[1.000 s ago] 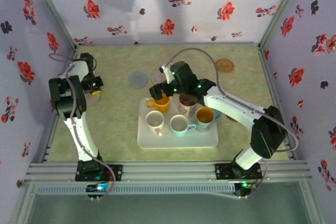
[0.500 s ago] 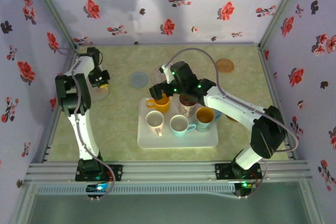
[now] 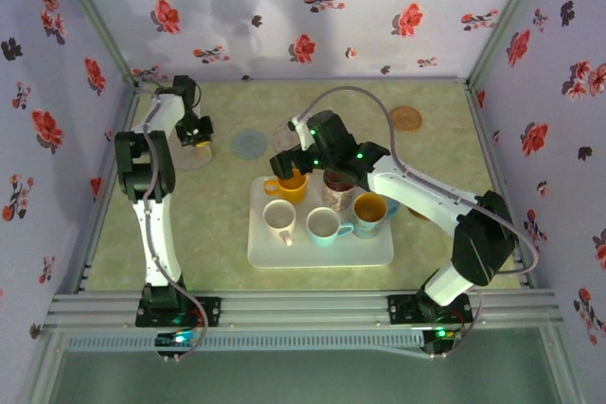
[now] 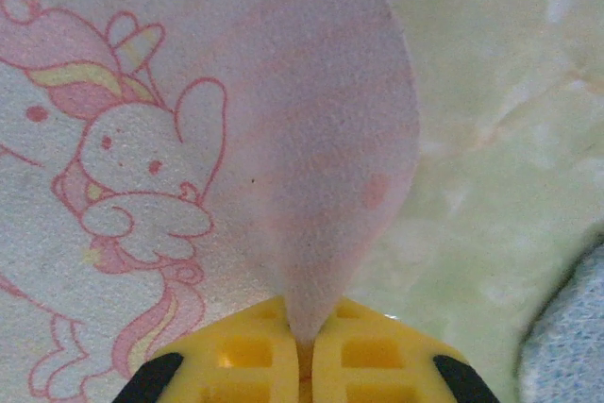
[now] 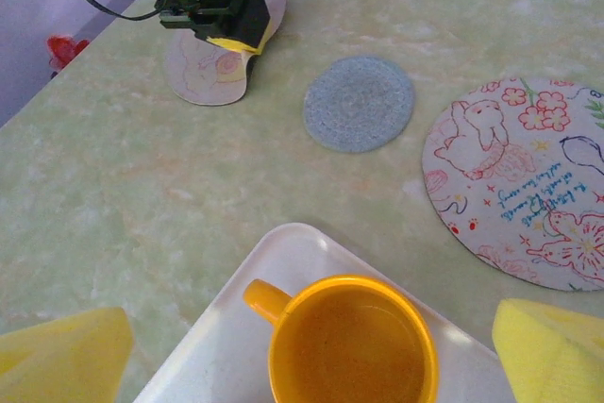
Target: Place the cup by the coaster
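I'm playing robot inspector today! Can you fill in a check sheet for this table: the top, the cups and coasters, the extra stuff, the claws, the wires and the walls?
Surface: pale green marbled table, nothing spilled.
Job's things: orange cup on the white tray; grey coaster, flowery coaster and brown coaster flat on the table; pink unicorn coaster, held.
Clutter: white cup, blue cup, blue cup with a yellow inside and patterned cup, also on the tray.
Grippers: left gripper shut on the pink unicorn coaster's edge; right gripper open, above the orange cup.
Cables: grey cable arching over the right arm.
Surroundings: flowery walls; metal rail at the near edge.
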